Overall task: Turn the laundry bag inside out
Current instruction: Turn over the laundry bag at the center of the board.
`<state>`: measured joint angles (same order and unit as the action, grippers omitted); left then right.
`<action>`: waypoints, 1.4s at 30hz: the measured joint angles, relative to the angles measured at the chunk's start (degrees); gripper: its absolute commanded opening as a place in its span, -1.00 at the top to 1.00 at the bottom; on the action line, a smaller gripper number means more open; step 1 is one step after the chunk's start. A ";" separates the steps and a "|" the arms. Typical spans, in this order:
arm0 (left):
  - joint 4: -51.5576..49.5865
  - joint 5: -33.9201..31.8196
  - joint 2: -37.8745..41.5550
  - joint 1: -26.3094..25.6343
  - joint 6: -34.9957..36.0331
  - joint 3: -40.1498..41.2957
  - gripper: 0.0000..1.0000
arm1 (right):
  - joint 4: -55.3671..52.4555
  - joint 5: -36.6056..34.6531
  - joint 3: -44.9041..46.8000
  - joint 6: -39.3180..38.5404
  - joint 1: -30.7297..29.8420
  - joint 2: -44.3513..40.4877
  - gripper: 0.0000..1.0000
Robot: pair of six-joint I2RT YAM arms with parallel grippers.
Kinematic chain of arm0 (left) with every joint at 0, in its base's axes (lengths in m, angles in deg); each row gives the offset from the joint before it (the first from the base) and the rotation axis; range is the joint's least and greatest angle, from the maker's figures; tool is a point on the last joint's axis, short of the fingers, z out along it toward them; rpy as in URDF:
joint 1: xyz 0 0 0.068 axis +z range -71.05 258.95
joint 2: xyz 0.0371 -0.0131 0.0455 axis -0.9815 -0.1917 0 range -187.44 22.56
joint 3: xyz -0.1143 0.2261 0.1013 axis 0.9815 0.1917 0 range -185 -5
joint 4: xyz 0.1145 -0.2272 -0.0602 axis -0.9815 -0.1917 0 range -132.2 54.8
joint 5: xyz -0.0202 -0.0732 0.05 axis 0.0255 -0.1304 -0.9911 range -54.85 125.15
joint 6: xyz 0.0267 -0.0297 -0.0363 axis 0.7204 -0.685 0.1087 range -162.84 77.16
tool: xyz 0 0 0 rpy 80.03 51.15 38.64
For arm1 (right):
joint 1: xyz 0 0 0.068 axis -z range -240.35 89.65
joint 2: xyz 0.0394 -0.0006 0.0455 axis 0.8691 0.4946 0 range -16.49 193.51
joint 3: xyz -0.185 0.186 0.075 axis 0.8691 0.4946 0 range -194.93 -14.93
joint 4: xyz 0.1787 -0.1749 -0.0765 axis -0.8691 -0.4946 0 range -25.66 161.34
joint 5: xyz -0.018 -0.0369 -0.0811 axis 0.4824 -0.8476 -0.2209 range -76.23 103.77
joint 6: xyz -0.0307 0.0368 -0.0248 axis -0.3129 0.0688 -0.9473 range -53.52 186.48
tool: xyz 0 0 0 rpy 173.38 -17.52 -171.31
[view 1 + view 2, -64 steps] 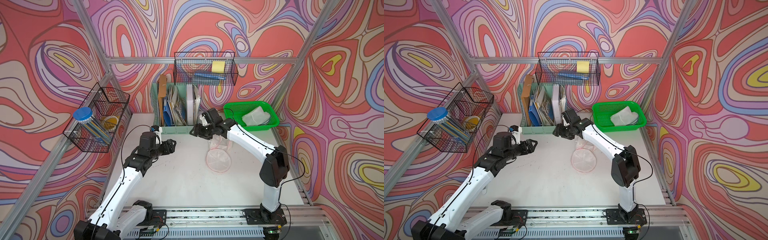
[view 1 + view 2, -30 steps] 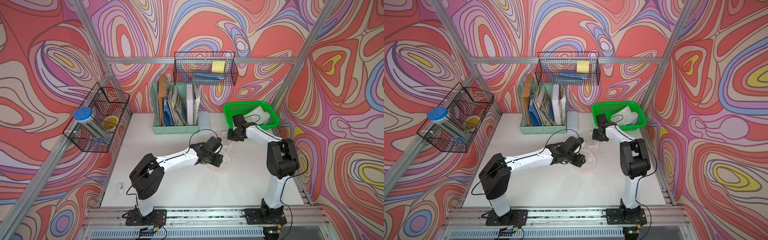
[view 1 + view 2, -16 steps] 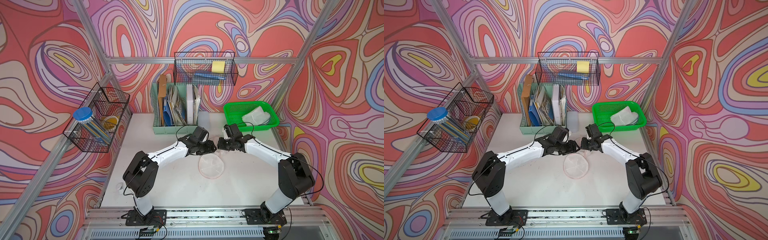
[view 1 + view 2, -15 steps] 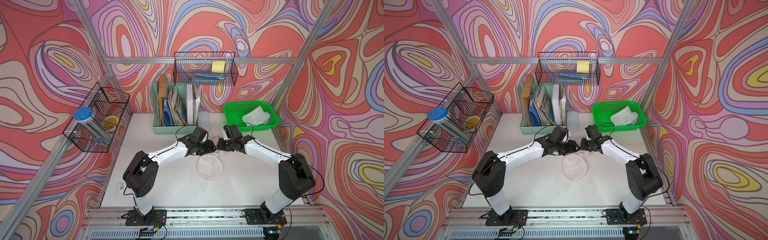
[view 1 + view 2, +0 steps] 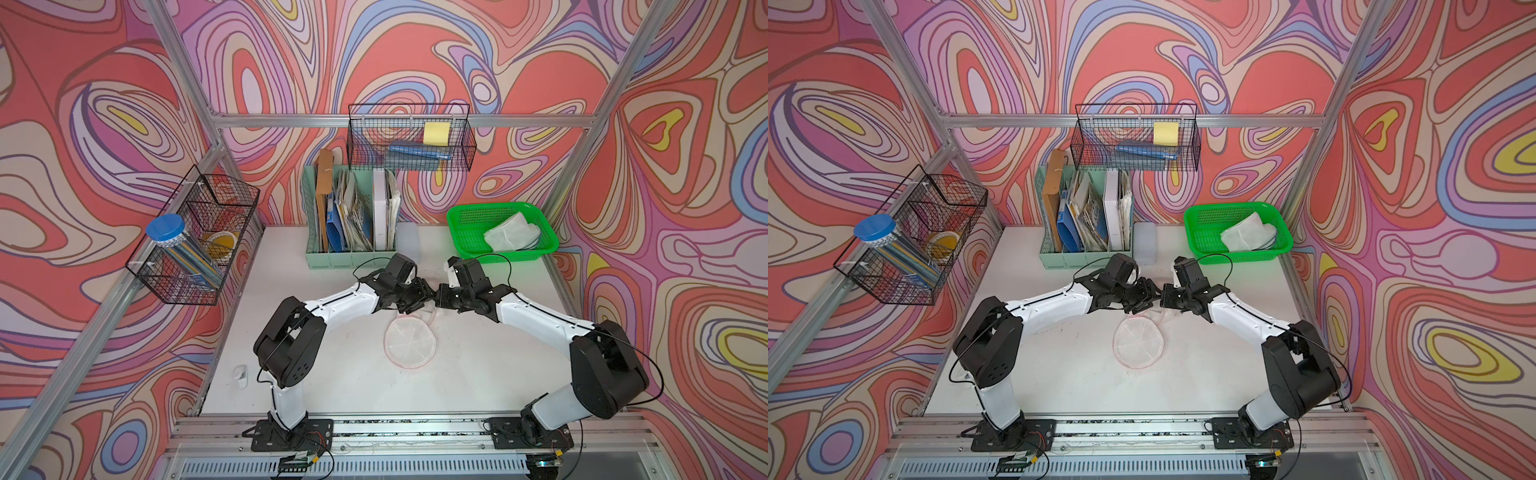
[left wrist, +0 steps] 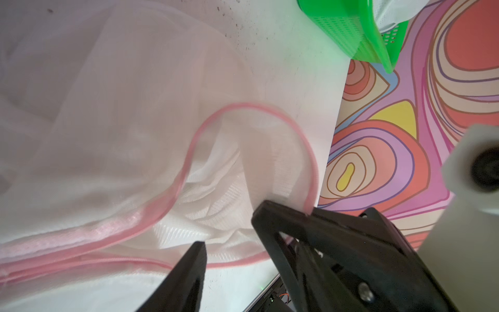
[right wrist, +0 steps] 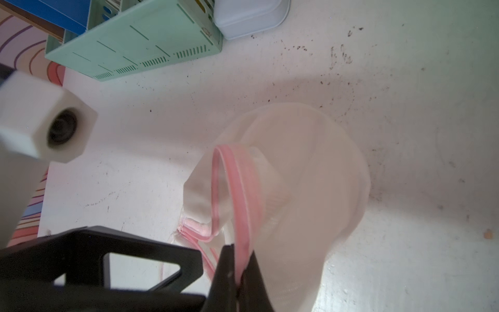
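The left pincer (image 5: 424,300), half-open, was brought mid-frame beside the right pincer (image 5: 439,298), by which the pink rim of the translucent mesh laundry bag (image 5: 409,343) was pinched; inversion seemingly barely begun.

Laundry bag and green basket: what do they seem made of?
The laundry bag looks like sheer, matte white mesh fabric with pink trim: the table shows through it and it folds softly. The green basket looks like glossy moulded plastic: perforated walls, smooth rim.

No readable text, label or number anywhere (filed papers (image 5: 353,216) too small).
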<state>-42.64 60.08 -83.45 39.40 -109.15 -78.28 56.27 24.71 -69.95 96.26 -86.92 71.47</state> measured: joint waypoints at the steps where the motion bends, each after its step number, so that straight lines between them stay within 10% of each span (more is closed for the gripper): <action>1: -0.09 0.00 -0.44 0.09 -0.17 -0.20 -0.17 | 0.02 -0.15 0.09 -0.07 0.07 0.00 1.00; 15: 4.24 -0.63 -1.55 0.52 -0.15 -1.84 -0.09 | -0.02 2.08 0.66 -0.79 -0.98 -0.79 1.00; 24: 4.00 0.48 -3.67 0.31 -0.13 -4.90 0.76 | 0.13 3.80 0.66 -1.46 -0.98 -0.83 1.00; 29: 4.04 0.63 -4.39 0.33 -0.11 -4.92 1.00 | -1.27 3.67 0.79 -1.60 -0.98 -1.70 0.17; 33: 4.00 0.61 -4.39 0.50 0.17 -4.92 1.00 | -3.15 2.84 1.38 -1.92 -0.98 -5.07 -0.09; 42: 1.62 2.03 -3.17 0.20 2.38 -4.92 1.00 | -2.54 2.21 5.86 2.54 6.73 -15.47 -0.07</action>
<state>-41.03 62.11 -86.62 39.60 -106.76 -83.19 53.73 26.91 -64.10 98.79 -80.19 55.99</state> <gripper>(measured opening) 0.061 0.555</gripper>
